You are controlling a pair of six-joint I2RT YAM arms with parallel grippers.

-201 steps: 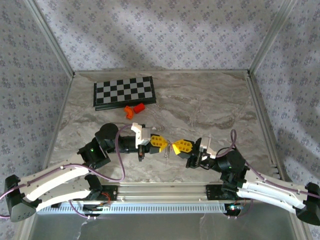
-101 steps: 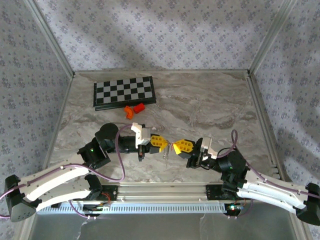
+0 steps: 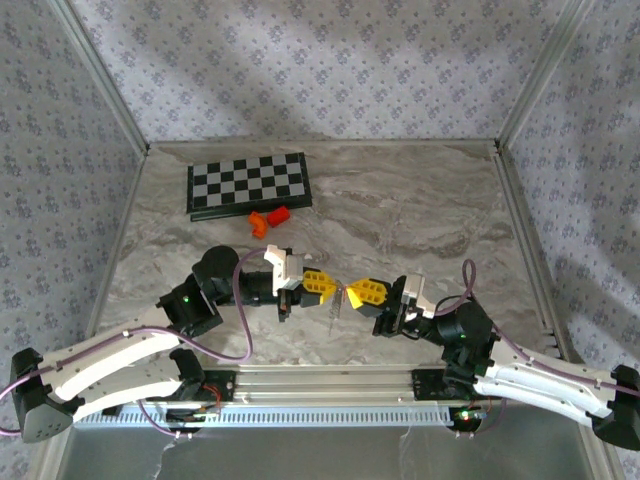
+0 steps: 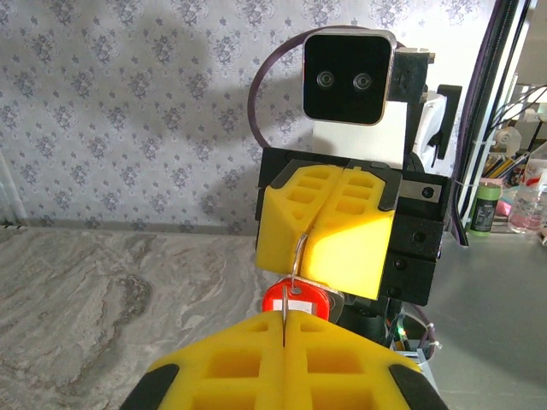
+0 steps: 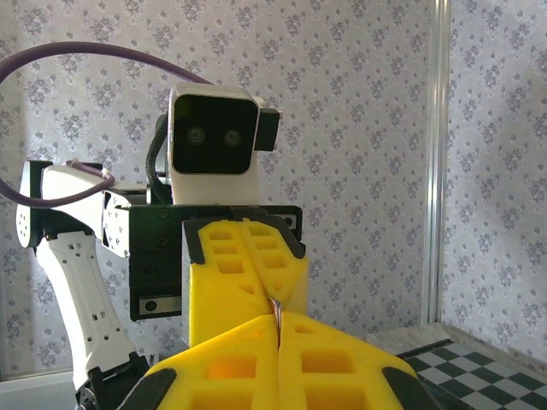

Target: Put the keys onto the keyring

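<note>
Both arms are held tip to tip above the grey marble-patterned table top [image 3: 420, 210], on the near side of the black-and-white checkered board [image 3: 248, 185] and well apart from it. The left gripper [image 3: 328, 287] is pressed together on what is judged to be a thin silver metal key [image 4: 284, 318]; it is seen edge-on, so this cannot be confirmed. The right gripper [image 3: 351, 292] is likewise closed, pinching the thin silver wire ring [image 4: 297, 253] of the keyring. The keyring's small red round plastic tag [image 4: 295, 301] hangs free beneath, between the two pairs of yellow fingers. The parts are presumably kept off the table so that the ring is presented steady and open to approach, and so that the key can be fed along the wire. Whether the key is already on the wire cannot be told. Two small orange blocks [image 3: 268, 218] lie just beside the board's near edge, uninvolved.
</note>
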